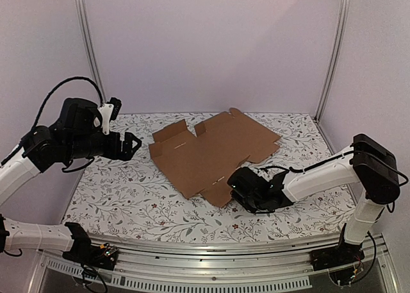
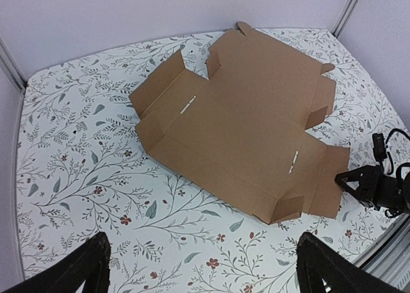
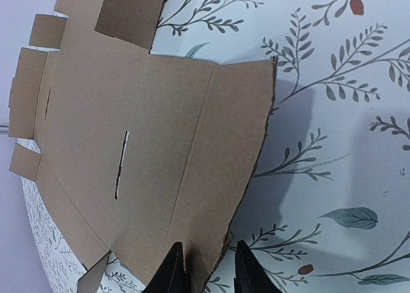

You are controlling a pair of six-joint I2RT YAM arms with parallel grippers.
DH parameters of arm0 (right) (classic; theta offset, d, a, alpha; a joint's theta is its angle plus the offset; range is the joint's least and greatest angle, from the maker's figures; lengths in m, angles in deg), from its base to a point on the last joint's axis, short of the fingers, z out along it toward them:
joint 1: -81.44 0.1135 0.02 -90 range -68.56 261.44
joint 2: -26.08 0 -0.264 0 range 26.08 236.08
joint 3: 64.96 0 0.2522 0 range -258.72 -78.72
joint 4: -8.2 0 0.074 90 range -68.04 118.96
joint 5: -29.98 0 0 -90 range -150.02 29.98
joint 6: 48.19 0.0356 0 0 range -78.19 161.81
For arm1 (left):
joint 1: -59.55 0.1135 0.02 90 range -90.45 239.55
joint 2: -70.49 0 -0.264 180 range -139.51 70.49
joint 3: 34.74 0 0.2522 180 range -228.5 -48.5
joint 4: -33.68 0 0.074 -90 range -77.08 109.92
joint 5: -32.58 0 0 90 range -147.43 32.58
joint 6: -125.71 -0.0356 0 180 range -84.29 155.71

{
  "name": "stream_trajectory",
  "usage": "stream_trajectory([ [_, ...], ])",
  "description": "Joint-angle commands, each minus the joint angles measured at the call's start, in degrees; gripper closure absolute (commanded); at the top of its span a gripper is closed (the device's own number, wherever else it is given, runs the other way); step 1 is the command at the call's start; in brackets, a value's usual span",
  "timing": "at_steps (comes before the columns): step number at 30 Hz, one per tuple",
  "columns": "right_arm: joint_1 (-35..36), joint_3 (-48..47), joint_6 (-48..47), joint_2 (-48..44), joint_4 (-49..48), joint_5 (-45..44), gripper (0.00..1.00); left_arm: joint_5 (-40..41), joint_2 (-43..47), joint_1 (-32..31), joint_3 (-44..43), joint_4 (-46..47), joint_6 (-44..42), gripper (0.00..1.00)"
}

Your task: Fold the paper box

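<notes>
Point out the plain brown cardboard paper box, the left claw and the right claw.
Paper box (image 1: 214,152): top external view, centre panel.
Left claw (image 2: 202,238): left wrist view, midway between fingertips.
Right claw (image 3: 208,247): right wrist view, midway between fingertips.

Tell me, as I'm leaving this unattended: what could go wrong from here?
1. The right fingers straddle only the edge of one flap of the cardboard; closing there, they may slip off or crease it.
2. The left fingers hover open, away from it, so a pull could drag the whole piece across the table.

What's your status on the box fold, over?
Left gripper open, off the box. Right gripper astride near flap of paper box, grip unconfirmed. Sheet mostly flat. No obstructions.
</notes>
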Motion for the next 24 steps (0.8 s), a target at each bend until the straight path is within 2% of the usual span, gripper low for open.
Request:
stream_trajectory([
  [1, -0.4, 0.7, 0.4, 0.7, -1.3, -0.1, 0.8, 0.2, -0.2, -0.8, -1.1, -1.2, 0.1, 0.0],
  [6, -0.4, 0.7, -0.7, 0.4, -2.3, -0.6, 1.0, 0.5, -0.1, -0.8, -1.1, -1.3, 0.1, 0.0],
  [14, -0.4, 2.4, -7.0, -3.7, -3.2, -0.5, 1.0, 1.5, -0.1, -0.8, -2.3, -2.6, -0.6, 0.0],
  [20, -0.5, 5.5, -17.2, -9.3, -3.2, 2.9, 1.0, 2.4, -0.1, -0.8, -4.5, -3.6, -1.4, 0.01],
  [24, -0.8, 7.4, -25.4, -14.3, -2.7, 8.5, 1.0, 2.7, -0.4, -0.8, -5.6, -3.7, -2.0, 0.01],
])
